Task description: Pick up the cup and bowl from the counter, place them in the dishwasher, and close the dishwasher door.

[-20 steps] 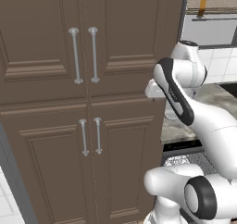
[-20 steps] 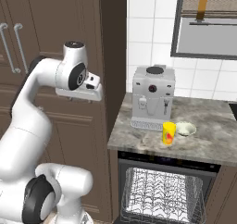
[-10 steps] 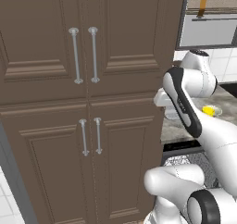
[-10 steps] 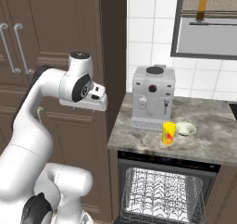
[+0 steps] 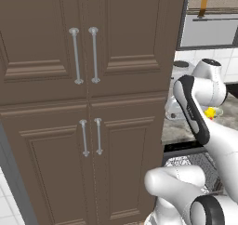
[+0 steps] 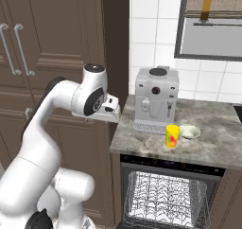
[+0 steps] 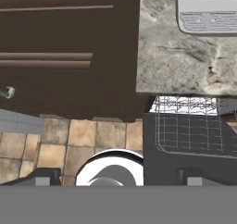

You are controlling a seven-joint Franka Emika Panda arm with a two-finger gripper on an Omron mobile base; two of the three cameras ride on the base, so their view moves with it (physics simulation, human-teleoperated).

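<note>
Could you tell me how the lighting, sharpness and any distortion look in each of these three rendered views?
Left base view: flat, even light on the brown cabinets, with no glare. Right base view: sharp, with a soft shadow beside the cup on the counter and a bright dishwasher interior. Hand view: steep downward perspective, counter edge and wire rack crisp, and the cabinet front in deep shade.

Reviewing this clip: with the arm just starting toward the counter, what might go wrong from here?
1. The cup stands directly in front of the coffee machine and close beside the bowl; an approaching end effector may knock either.
2. The end effector sits at the counter's left edge by the tall cabinet; a wide swing might clip it.
3. The dishwasher is open with its rack showing below; a slipped cup would probably drop there uncontrolled.
</note>
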